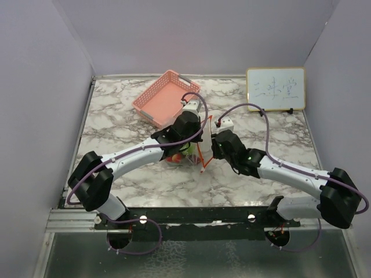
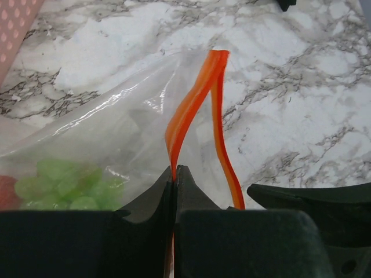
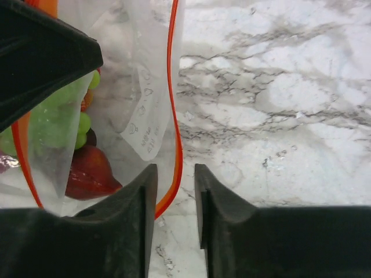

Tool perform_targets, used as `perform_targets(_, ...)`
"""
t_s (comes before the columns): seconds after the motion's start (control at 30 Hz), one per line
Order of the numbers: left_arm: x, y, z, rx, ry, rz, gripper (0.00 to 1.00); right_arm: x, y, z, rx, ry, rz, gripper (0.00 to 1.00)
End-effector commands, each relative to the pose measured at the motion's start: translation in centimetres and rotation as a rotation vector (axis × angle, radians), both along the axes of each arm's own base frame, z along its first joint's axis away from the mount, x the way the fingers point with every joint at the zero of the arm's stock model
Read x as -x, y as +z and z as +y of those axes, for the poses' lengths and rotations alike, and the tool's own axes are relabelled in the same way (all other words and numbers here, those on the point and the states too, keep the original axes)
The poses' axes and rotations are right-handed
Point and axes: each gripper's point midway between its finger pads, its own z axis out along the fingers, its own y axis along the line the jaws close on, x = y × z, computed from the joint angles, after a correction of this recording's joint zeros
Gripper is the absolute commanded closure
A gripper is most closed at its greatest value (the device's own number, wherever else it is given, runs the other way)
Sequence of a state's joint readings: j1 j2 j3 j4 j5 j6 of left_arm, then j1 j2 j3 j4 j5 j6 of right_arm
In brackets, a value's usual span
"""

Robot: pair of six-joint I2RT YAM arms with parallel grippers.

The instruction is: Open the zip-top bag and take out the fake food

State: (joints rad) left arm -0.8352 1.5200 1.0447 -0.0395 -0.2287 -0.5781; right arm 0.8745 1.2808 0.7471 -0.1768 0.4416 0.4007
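Note:
The zip-top bag [image 1: 184, 155] lies mid-table between both arms, its red-orange zip strip [image 2: 194, 98] parted into two bands. My left gripper [image 2: 175, 169] is shut on one band of that strip. The other band [image 3: 174, 87] runs down into the gap of my right gripper [image 3: 175, 168], which stands slightly open; the band lies by the left finger and is not pinched. Fake food shows through the plastic: green grape clusters [image 3: 58, 121] and a dark red piece [image 3: 87, 171]. From above, the left gripper [image 1: 194, 138] and right gripper [image 1: 210, 145] meet over the bag's mouth.
A pink mesh basket [image 1: 165, 98] stands behind the bag at the back left. A small whiteboard [image 1: 275, 88] leans at the back right. Marble tabletop [image 1: 272, 133] lies bare to the right of the bag, with walls on three sides.

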Motion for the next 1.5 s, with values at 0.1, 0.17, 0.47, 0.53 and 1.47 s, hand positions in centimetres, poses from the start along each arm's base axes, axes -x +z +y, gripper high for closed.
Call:
perform_targets(0.1,-0.8,2.8,-2.1,0.104,-0.029,-0.053,1.00,-0.1,6.1,-0.2,-0.119,-0.024,-0.071,0.68)
perform_targets(0.17,-0.7,2.8,-2.2,0.113,-0.030,-0.051,1.00,0.2,7.1,0.6,-0.174,0.010,-0.072,0.77)
perform_targets(0.47,-0.1,2.8,-1.6,0.124,-0.028,-0.048,1.00,0.2,5.9,4.5,-0.295,0.113,-0.018,0.99)
perform_targets(0.53,0.1,3.0,-1.2,0.124,-0.021,-0.052,1.00,-0.2,5.4,4.7,-0.319,0.113,-0.009,0.99)
perform_targets(1.47,1.3,4.0,0.3,0.153,0.000,-0.061,1.00,-2.2,-4.1,7.7,-0.314,0.197,0.132,0.52)
